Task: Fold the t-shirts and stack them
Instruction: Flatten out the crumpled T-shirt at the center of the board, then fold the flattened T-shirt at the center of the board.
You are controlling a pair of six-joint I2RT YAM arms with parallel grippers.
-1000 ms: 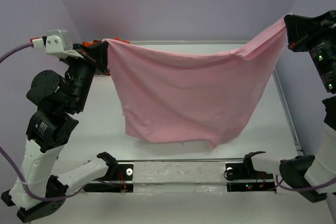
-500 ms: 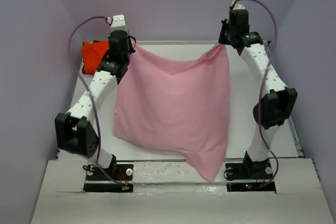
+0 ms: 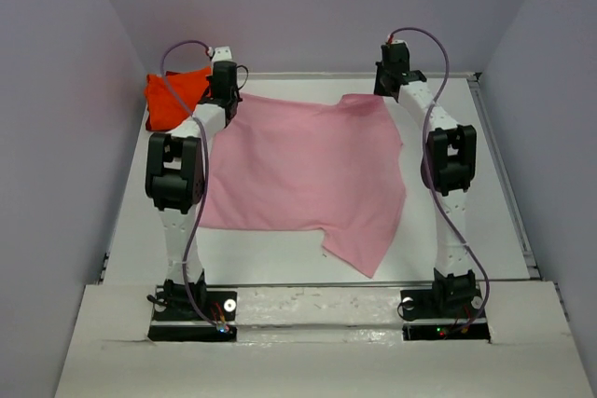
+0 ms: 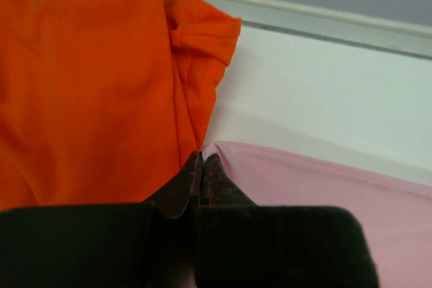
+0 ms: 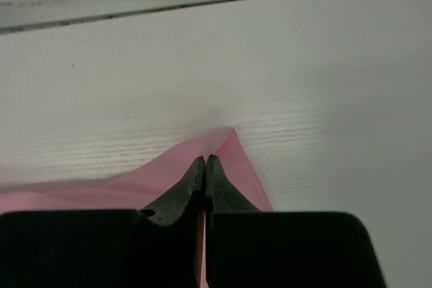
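Lowered flat, soft pink t-shirt [image 3: 298,170], left gripper [image 4: 202,161], right gripper [image 5: 205,161] pinching far corners

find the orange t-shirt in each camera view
Top external: orange t-shirt in the far left corner of the table.
Left wrist: fills the left half, beside the left pincer.
Right wrist: not in it.
Shared landmark: the pink t-shirt, seen in all three.

**White table, lavender walls**

A white table [image 3: 490,221] fills the middle; a raised pale rim [image 3: 308,75] runs along its far edge; lavender walls [image 3: 308,6] stand left, right and far; a metal rail [image 3: 317,305] crosses the near edge.
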